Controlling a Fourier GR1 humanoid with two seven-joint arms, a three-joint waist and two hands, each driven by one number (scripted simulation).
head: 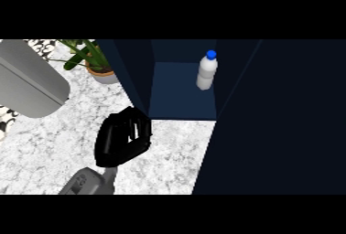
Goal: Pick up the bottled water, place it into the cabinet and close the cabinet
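Observation:
The bottled water (208, 71), white with a blue cap, stands upright inside the open dark blue cabinet (181, 93), against its right inner wall. The cabinet's door (277, 123) stands open and fills the right side of the view as a large dark panel. My left hand (121, 139) hovers over the marble counter just in front of the cabinet's lower left corner. Its fingers are relaxed and point towards the cabinet, and they hold nothing. The hand is well apart from the bottle. My right hand shows nowhere.
A big rounded grey appliance (27, 87) lies at the left edge. A potted plant (94, 61) stands behind it, next to the cabinet's left wall. Marble counter (54, 141) spreads to the left of my hand.

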